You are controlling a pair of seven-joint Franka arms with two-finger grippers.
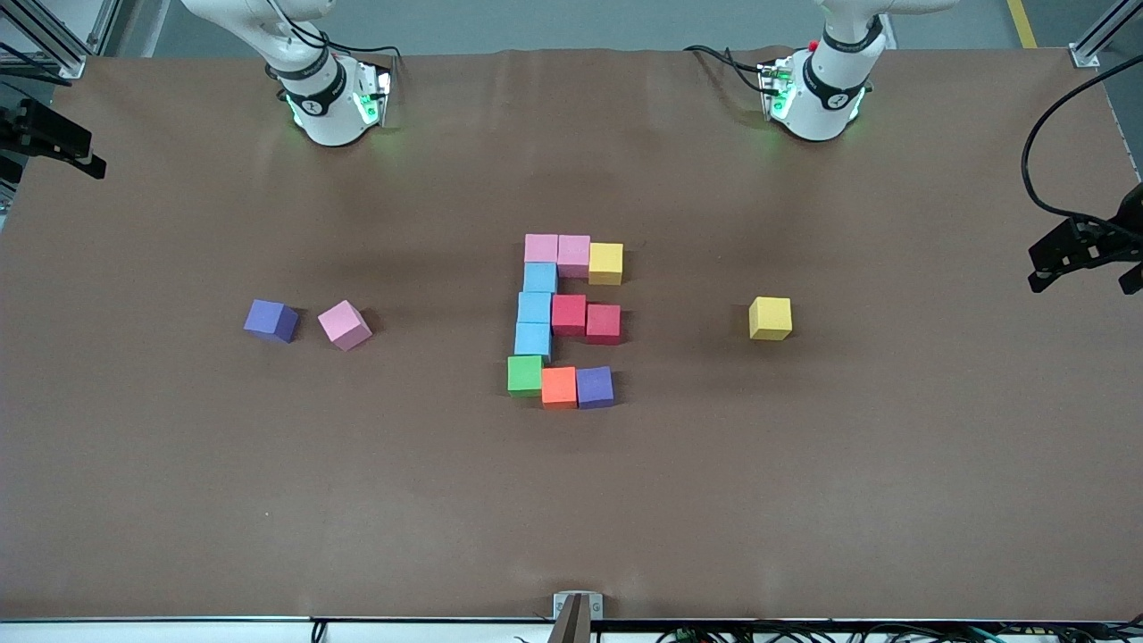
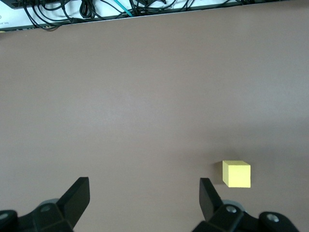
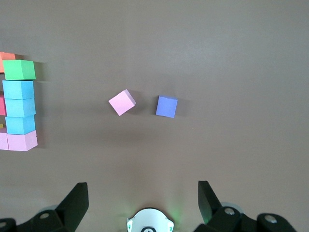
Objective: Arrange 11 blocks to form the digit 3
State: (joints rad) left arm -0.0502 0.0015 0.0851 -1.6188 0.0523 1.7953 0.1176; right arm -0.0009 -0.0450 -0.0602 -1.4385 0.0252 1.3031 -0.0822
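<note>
Eleven cubes: they make the digit 3 (image 1: 564,321) at the middle of my desk (image 1: 571,500), all touching.
Long axis: the straight column runs from nearer the front camera to farther from it, on the side toward my right arm's end.
Column: pink corner cube (image 1: 540,248) farthest from the camera, then three light blue cubes (image 1: 535,308), then the green cube (image 1: 525,375) nearest.
Pointing: all three short bars stick out toward my left arm's end, so the open side faces there.
Farthest bar: the pink corner cube, a second pink cube (image 1: 573,255), a yellow cube (image 1: 605,263).
Middle bar: two red cubes (image 1: 586,318) off the middle blue one.
Nearest bar: the green cube, an orange cube (image 1: 559,387), a purple cube (image 1: 595,387); it sits slightly askew.
Loose cubes: a yellow spare (image 1: 770,318) lies well apart toward my left arm's end; a pink spare (image 1: 345,324) and a purple spare (image 1: 271,321) lie near each other, not touching, toward my right arm's end.
Open room: broad bare desk between the figure and each spare, and from the figure to the desk's edge nearest the camera.
Left pincer (image 2: 144,199): spread wide, empty, up over bare desk near the yellow spare (image 2: 236,174); this arm is moving.
Right pincer (image 3: 143,199): spread wide, empty, up over the desk above my own base; this arm waits.
</note>
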